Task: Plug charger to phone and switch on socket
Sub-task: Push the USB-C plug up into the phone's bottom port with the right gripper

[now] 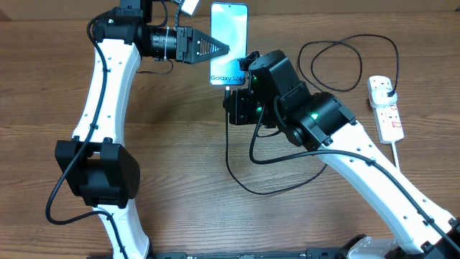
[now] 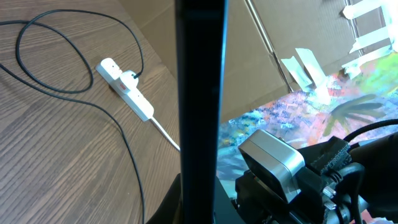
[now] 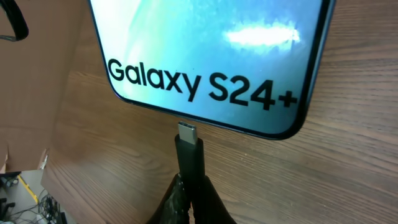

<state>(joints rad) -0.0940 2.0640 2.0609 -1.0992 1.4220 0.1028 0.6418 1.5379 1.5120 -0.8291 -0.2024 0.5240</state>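
The phone (image 1: 228, 39) is held in the air at the back middle, its light-blue screen up and the "Galaxy S24+" text toward me. My left gripper (image 1: 218, 49) is shut on its left long edge; in the left wrist view the phone (image 2: 199, 93) shows edge-on as a dark bar between the jaws (image 2: 200, 208). My right gripper (image 3: 194, 202) is shut on the charger's connector (image 3: 188, 142). Its metal tip sits right at the phone's (image 3: 211, 50) bottom edge, not visibly inserted. The black cable (image 1: 237, 176) loops to its plug (image 1: 389, 91) in the socket strip (image 1: 387, 115) at the right.
The cable makes a loop (image 1: 345, 65) behind the right arm. The strip's white cord (image 1: 397, 155) runs toward the front right. The strip (image 2: 127, 92) and cable also show in the left wrist view, with the right arm's camera housing (image 2: 273, 163) close by.
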